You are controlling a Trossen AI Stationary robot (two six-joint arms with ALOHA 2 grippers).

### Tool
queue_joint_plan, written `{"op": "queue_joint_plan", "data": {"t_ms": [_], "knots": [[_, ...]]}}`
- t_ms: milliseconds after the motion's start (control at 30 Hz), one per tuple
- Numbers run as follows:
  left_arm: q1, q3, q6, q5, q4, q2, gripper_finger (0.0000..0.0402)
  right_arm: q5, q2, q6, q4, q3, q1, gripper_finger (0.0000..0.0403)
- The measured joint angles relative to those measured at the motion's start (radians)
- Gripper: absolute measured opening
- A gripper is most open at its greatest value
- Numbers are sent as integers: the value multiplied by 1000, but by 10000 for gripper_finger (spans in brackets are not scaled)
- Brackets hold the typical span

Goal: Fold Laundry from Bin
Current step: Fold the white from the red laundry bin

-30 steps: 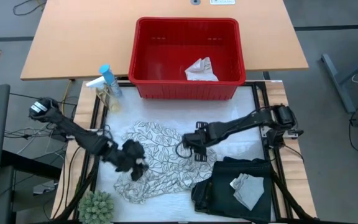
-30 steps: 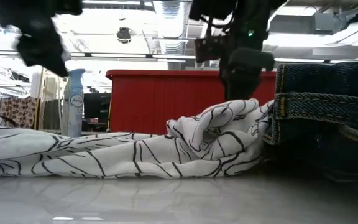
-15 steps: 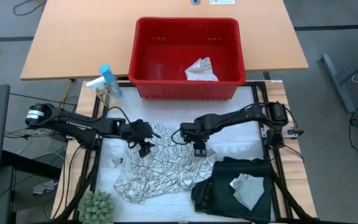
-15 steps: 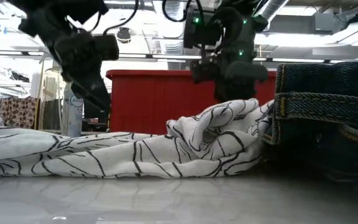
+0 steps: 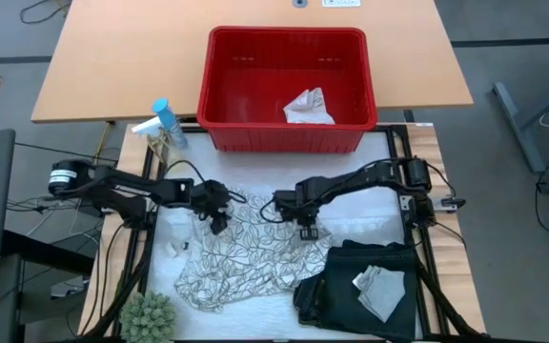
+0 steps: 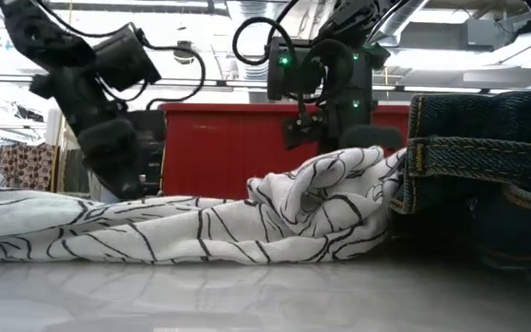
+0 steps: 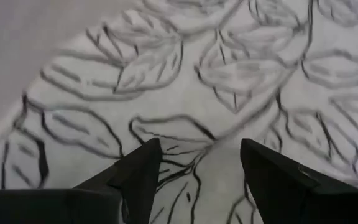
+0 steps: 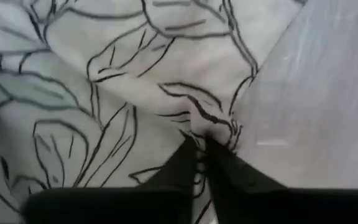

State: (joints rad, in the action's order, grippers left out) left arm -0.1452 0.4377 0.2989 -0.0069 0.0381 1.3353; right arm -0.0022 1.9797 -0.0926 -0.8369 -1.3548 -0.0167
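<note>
Item 1, nearest edge of the table: a small spiky green plant (image 5: 148,317) is seen at the left corner; a folded dark denim garment (image 5: 355,291) lies at the right, and a small pale grey folded cloth (image 5: 377,291) is laid on top of it.

Item 2, mid-table: a white-grey cloth printed with black leaf outlines (image 5: 246,248) is spread, rumpled, over the pale work surface (image 5: 370,214). Its right edge is bunched up against the denim in the low view.

Item 3: the left gripper (image 7: 197,165) is lowered onto the cloth's far left part. Its jaws are parted, the leaf print is seen between them, and nothing is gripped.

Item 4: the right gripper (image 8: 201,149) is set at the cloth's far right edge. Its jaws are pressed together, and a fold of the cloth's edge is pinched at the tips.

Item 5, beyond the cloth: a spray bottle with a blue cap (image 5: 163,122) is stood at the left.

Item 6, farthest: a red rectangular plastic basket with slotted sides (image 5: 287,138) is placed on the wooden table; one crumpled whitish cloth (image 5: 308,107) is left inside, toward its near right.
</note>
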Motion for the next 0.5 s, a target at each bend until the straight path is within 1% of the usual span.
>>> {"op": "queue_joint_plan", "data": {"t_ms": [33,67,133,267,367,433,500], "knots": [[-9,3,0,-1,-19,26,217,0,-1,-14,-5,0,-7,22],[-19,3,1,-4,-33,53,217,0,-8,-25,-16,0,-14,16],[-42,7,2,-14,-84,105,217,11,-15,-43,-30,0,-34,19],[-111,32,3,-41,-125,182,217,112,-32,-87,-93,0,-96,25],[-163,51,19,-38,-113,200,217,154,-44,-132,-134,0,-157,16],[-192,54,24,-42,-110,199,217,200,-50,-149,-136,0,-202,15],[-221,58,39,-83,-84,193,217,252,-55,-167,-135,-2,-249,18]]}}
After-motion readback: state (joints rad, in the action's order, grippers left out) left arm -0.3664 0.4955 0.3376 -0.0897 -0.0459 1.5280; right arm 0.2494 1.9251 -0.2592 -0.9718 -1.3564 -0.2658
